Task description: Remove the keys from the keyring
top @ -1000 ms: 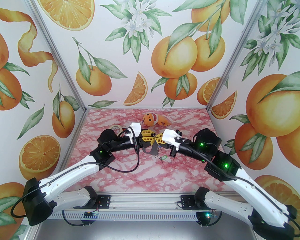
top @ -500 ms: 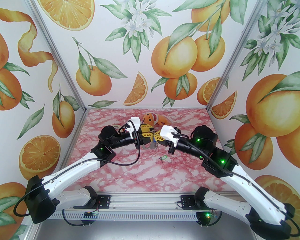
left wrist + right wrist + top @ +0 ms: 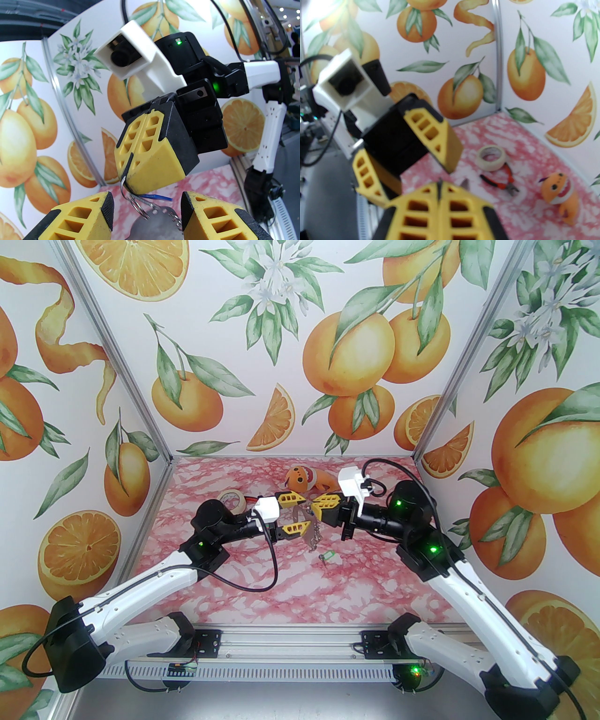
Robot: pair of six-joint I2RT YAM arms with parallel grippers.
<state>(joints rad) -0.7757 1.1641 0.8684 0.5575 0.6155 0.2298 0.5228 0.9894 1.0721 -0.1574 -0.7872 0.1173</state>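
My right gripper (image 3: 314,508) is shut on a thin ring of the keyring (image 3: 309,540). The dark grey keyring hangs below it with a short chain. In the left wrist view the right gripper (image 3: 127,168) pinches that wire ring above the keyring (image 3: 155,220), and a thin blue key (image 3: 155,196) shows edge-on beside it. My left gripper (image 3: 304,512) is open, its yellow fingers (image 3: 103,211) either side of the keyring without gripping it. The green key (image 3: 326,556) lies loose on the pink table just below. In the right wrist view the right gripper (image 3: 439,187) is shut and faces the open left fingers (image 3: 431,136).
A roll of beige tape (image 3: 491,157) and red-handled pliers (image 3: 501,180) lie at the back left. An orange plush toy (image 3: 304,478) sits at the back middle. Orange-print walls close in the table on three sides. Bare pink tabletop (image 3: 300,596) stretches toward the arm bases.
My left gripper has opened and let go of the keyring, drawing back a little to the left. The right wrist has rolled over and still holds the keyring. The green key has not moved.
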